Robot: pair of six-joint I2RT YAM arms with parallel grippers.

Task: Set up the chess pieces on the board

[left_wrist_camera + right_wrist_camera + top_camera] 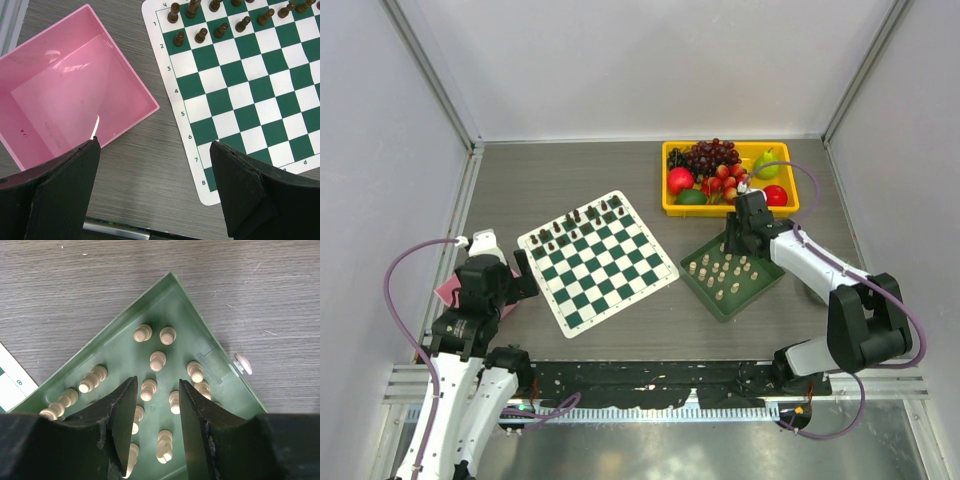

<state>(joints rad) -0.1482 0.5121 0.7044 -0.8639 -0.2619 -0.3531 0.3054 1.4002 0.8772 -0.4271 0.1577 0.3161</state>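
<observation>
We judge the step in hand to be picking a cream piece out of the dark green tray (pixel 186 322). The right gripper (pixel 157 390) hangs over the tray with its jaws partly apart and nothing clamped. A cream pawn (pixel 148 389) stands in the gap between them, nearer the left finger. To do this well, we centre the jaws on that pawn before closing and come straight down, because neighbouring cream chess pieces (pixel 725 270) stand close on both sides and would tip easily. We grip below the pawn's round head so it lifts upright.

The left gripper (pixel 155 150) is wide open and empty, hovering between the pink box (pixel 65 100) and the near corner of the chessboard (pixel 250 105). The dark pieces (pixel 200 35) fill the board's far rows, and no cream piece is on it yet.

The right fingers hide several pieces at the tray's near side. We cannot judge how high the fingertips are above the tray floor. A small cream knob (pixel 243 363) just outside the tray wall may be a stray piece, but we cannot tell.
</observation>
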